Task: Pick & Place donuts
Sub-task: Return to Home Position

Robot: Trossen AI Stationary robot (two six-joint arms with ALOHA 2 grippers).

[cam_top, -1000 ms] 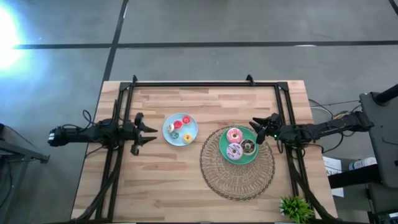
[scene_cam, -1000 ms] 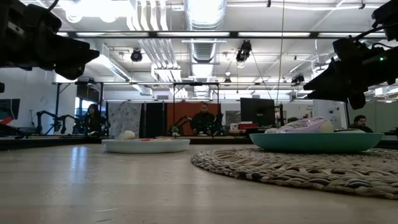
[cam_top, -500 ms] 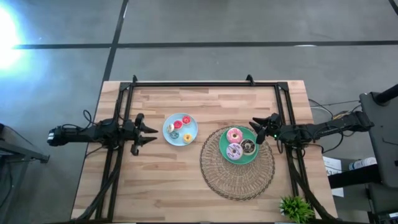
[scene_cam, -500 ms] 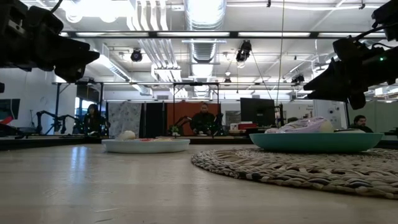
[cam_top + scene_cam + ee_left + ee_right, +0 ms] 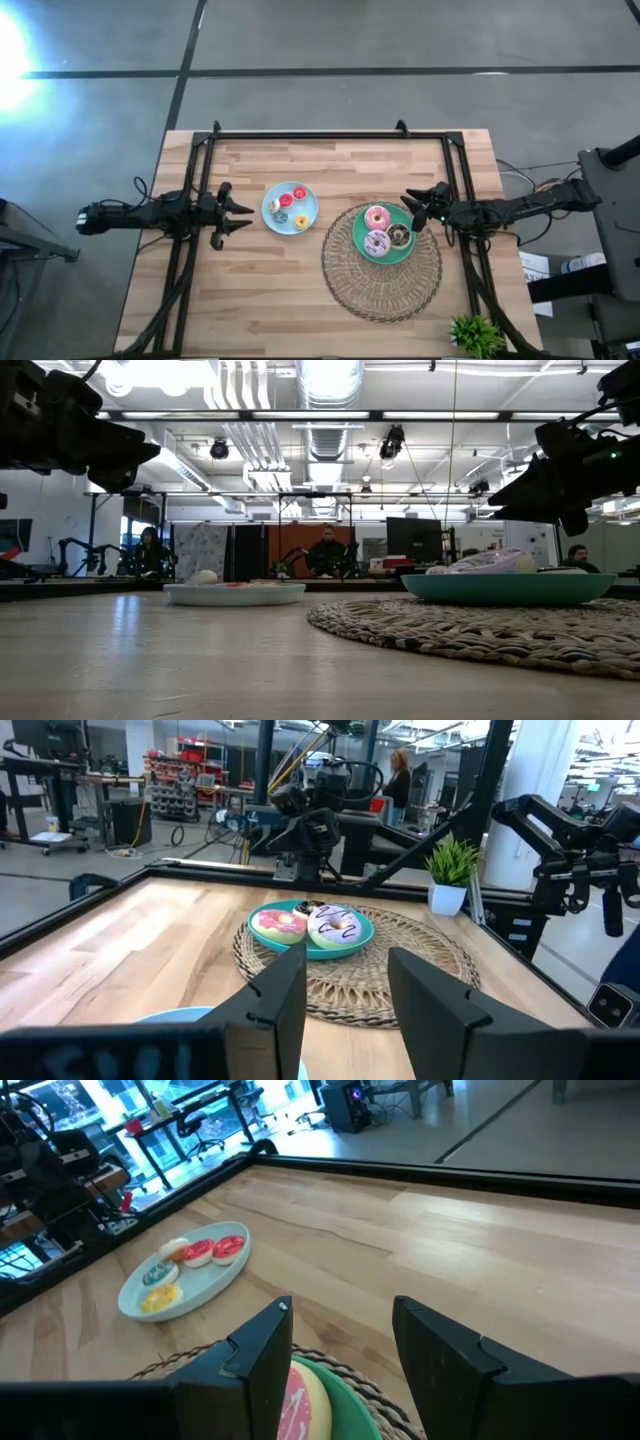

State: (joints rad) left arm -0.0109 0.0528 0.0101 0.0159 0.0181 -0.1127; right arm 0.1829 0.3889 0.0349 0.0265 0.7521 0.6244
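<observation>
Read on the high view, the left claw (image 5: 242,214) hangs empty, its fingers partly open with nothing between them. The blue plate (image 5: 313,207) lies just beside it at 3 o'clock and carries the minis (image 5: 298,194).

Further toward 3 o'clock, the mat (image 5: 380,295) bears the green plate (image 5: 357,226). On it sit the pink (image 5: 377,217), lilac (image 5: 376,242) and brown (image 5: 399,236) donuts.

The right claw (image 5: 410,213) hovers by that plate's 2 o'clock rim, also partly open and empty, and the three donuts lie at about its 8 o'clock.

Every donut in view is plated, so nothing seems left to pick. Each arm's length runs along the 9–3 line with its plate straight ahead. Going home should be a straight pull back, left toward 9 and right toward 3, away from the donuts.
</observation>
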